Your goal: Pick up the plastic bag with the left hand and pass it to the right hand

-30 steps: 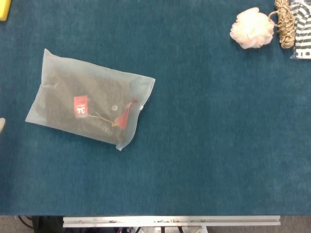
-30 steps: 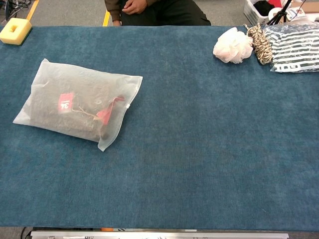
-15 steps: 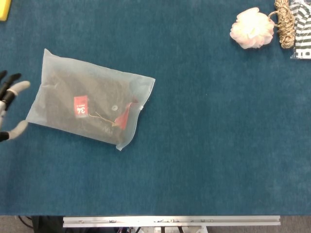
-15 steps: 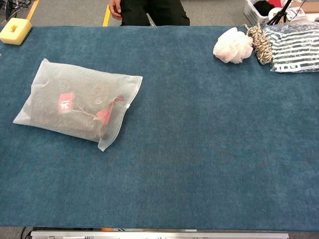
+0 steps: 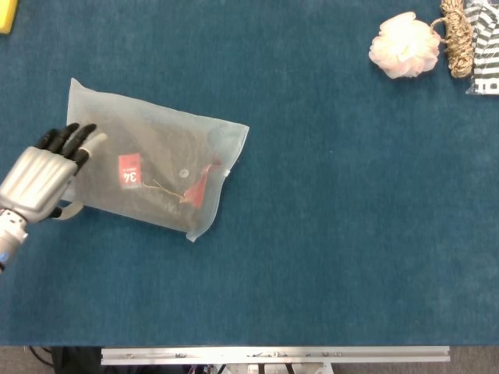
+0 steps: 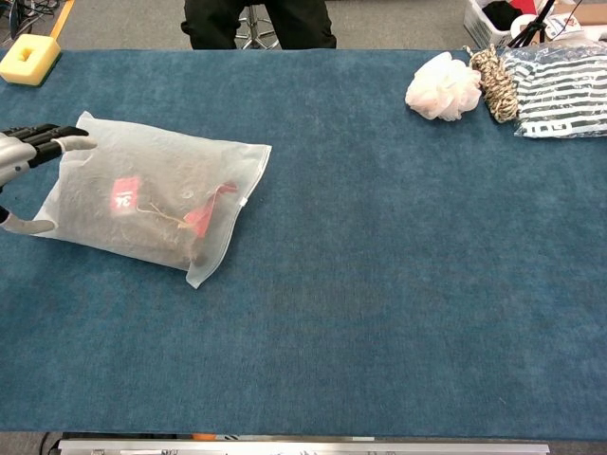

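A frosted plastic bag (image 5: pixel 148 167) (image 6: pixel 152 199) with dark contents and a red tag lies flat on the blue table, at its left. My left hand (image 5: pixel 43 175) (image 6: pixel 24 161) hovers over the bag's left edge, fingers spread and empty, with the thumb over the lower corner of that edge and the fingertips (image 5: pixel 82 136) above it. Whether it touches the bag is unclear. My right hand appears in neither view.
A pale pink bath pouf (image 5: pixel 404 45) (image 6: pixel 441 87), a coil of rope (image 5: pixel 457 35) (image 6: pixel 495 81) and a striped packet (image 6: pixel 560 90) lie at the far right. A yellow sponge (image 6: pixel 30 59) sits at the far left corner. A person (image 6: pixel 254 19) sits beyond the far edge.
My left hand has come in from the left edge and now reaches over the bag's left side. The bag has not moved. The person behind the table shifted left.
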Available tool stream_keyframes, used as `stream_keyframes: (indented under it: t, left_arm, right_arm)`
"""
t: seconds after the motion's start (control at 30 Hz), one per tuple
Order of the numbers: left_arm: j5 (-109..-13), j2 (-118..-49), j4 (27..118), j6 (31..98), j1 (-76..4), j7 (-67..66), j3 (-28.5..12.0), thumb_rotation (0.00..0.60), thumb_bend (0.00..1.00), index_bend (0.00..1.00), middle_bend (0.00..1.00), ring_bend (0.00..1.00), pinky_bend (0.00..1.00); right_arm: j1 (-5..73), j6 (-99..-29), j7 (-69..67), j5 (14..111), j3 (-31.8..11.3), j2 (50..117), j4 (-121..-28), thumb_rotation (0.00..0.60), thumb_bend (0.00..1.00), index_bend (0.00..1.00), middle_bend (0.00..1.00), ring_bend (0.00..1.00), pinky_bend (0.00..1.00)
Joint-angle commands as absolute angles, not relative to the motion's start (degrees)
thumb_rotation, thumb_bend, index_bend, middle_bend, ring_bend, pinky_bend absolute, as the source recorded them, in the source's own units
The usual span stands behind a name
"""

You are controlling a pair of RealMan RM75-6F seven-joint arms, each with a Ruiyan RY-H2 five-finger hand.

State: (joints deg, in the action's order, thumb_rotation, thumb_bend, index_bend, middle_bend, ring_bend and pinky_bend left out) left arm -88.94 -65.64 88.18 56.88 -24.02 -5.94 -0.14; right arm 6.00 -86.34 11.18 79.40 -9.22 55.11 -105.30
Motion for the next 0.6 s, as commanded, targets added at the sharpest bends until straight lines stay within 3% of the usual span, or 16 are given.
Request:
stream_keyframes:
  t: [0.03, 0.6]
  left_arm:
    - [-87.48, -68.08, 86.07, 55.10, -25.43, -7.89, -0.22, 0.600, 0.20, 0.00, 0.00, 0.00, 0.13]
    - [-84.71, -77.47, 78.16, 52.56, -28.84, -7.99, -0.67, 0.600, 0.20, 0.00, 0.00, 0.00, 0.13]
  right_arm:
    - [5.83, -86.46, 10.79, 79.29, -9.16, 55.06, -105.06, 0.600, 0.39, 0.09, 0.22, 0.14, 0.39]
    - [4.70, -87.39, 8.60, 78.63, -8.98, 54.59, -104.14, 0.600, 0.39, 0.09, 0.22, 0.14, 0.39]
